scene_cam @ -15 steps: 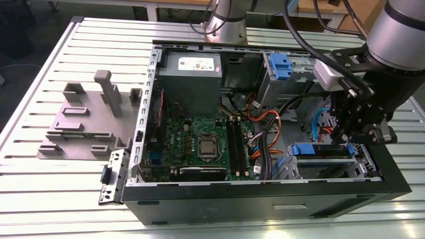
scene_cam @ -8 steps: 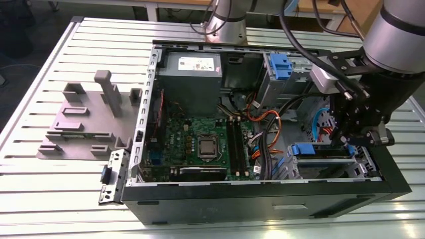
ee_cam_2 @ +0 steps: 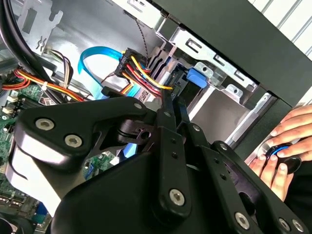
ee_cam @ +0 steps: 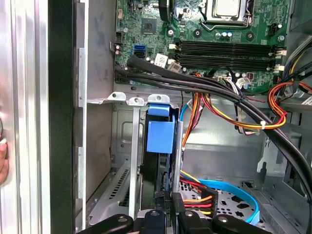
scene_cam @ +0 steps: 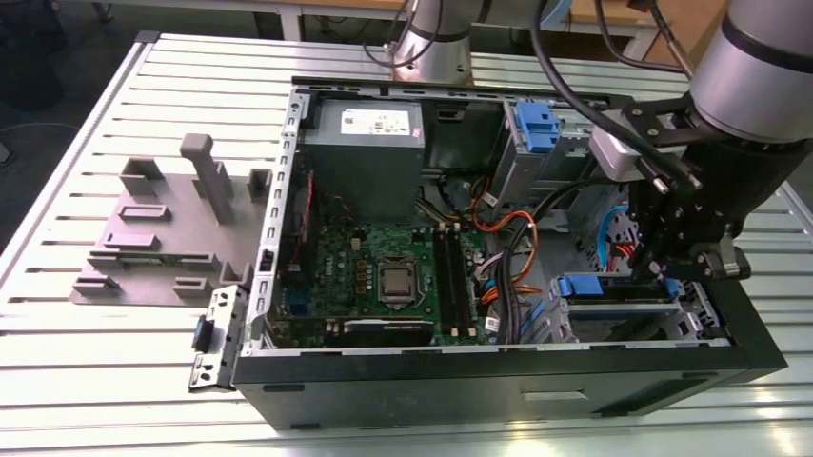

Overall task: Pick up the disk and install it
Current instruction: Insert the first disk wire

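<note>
Slatted metal bench (scene_cam: 114,381) carries an open computer case (scene_cam: 508,381), and your claw (scene_cam: 669,271) is reaching down into its corner at the exterior view's right. The claw is together; its black links crowd the second wrist view. Just below it, the disk (ee_cam: 160,146) stands on edge in the drive bay (ee_cam: 132,161), its blue bracket toward the camera in the first wrist view. In the exterior view the blue bracket (scene_cam: 597,286) sits at the bay's top. Orange, red and yellow wires (ee_cam: 214,109) and a light blue cable (ee_cam: 229,187) lie close beside the disk, so room there is tight. A person's hand (ee_cam_2: 287,146) rests outside the case wall in the second wrist view. Well apart on the bench stands a grey holder (scene_cam: 166,224).
</note>
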### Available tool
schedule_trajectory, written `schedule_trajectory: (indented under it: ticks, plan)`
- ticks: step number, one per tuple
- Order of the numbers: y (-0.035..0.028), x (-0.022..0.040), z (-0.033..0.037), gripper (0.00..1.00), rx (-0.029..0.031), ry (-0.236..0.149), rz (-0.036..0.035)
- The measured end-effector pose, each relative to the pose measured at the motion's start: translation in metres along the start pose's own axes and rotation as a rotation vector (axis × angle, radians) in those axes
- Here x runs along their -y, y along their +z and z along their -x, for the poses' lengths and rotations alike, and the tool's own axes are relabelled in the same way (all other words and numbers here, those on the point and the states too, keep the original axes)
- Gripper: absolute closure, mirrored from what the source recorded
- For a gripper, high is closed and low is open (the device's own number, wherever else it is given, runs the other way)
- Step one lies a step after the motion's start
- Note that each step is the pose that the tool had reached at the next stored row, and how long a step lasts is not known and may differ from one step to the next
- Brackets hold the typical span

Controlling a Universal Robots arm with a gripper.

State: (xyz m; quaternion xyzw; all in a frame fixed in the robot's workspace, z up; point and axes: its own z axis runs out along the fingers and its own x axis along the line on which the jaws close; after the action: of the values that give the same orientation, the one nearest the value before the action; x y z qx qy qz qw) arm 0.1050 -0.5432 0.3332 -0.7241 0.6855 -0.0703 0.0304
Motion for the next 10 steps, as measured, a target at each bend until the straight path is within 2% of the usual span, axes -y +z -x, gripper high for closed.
schedule_trajectory:
  ticks: [10]
  plan:
    - [0.0019,-0.0005,-0.0021,0.83,0.0001,0.001,-0.0003]
